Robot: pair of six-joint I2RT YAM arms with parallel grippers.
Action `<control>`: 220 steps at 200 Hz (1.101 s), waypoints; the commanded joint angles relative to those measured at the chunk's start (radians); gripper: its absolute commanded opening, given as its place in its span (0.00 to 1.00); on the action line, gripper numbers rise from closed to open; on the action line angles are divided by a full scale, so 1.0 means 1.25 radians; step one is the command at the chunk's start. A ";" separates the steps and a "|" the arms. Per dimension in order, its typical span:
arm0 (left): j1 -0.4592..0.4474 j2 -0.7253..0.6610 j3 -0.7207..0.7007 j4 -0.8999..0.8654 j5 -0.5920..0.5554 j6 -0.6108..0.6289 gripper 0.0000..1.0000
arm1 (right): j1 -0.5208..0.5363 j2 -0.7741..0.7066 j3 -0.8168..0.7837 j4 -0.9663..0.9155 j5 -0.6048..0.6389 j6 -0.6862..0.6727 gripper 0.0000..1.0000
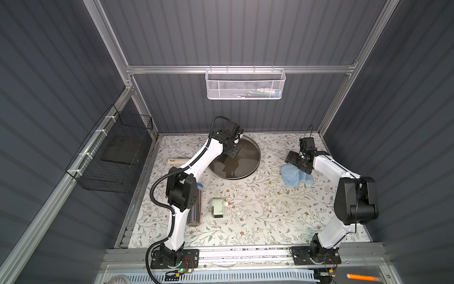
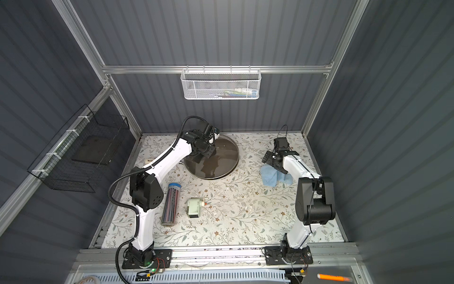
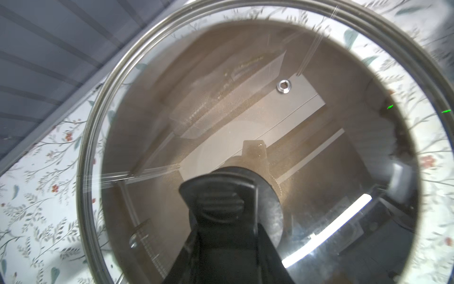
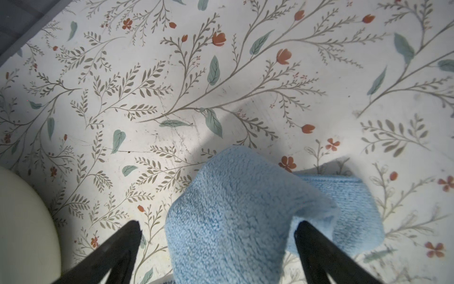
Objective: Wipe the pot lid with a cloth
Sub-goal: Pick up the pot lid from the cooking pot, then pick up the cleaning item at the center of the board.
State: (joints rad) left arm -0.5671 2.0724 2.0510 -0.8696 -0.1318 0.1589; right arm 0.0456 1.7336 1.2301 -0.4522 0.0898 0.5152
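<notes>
The table (image 1: 258, 209) holds the pot lid (image 1: 245, 159) at its back, well apart from the cloth (image 1: 291, 178), so no wiping has begun. The left gripper (image 3: 226, 221) is clamped on the lid's handle (image 3: 221, 194); the right gripper (image 4: 218, 228) has its fingers apart astride the cloth, not yet grasping

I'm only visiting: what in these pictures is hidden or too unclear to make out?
Both top views: the handle of the pot lid, hidden under the left gripper.
Both top views: what lies in the white mesh basket, too small and veiled by mesh.
A top view: the clear tube, partly covered by the left arm.
Right wrist view: the jaws of the right gripper, cut off by the picture's edge.
</notes>
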 commanded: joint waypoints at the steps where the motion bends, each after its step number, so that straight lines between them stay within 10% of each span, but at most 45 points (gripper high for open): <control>1: -0.003 -0.153 0.012 0.092 0.031 -0.027 0.00 | -0.005 0.018 0.022 -0.085 0.075 -0.016 0.99; 107: -0.008 -0.250 -0.049 0.137 0.117 -0.063 0.00 | -0.011 0.121 0.046 -0.074 0.029 -0.097 0.99; 220: -0.008 -0.348 -0.121 0.214 0.184 -0.093 0.00 | 0.010 0.120 -0.024 0.003 -0.180 0.015 0.17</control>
State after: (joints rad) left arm -0.5709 1.7489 1.9038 -0.7765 0.0566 0.0658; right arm 0.0494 1.8698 1.2266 -0.4686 -0.0879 0.4873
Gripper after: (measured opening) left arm 0.325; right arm 0.244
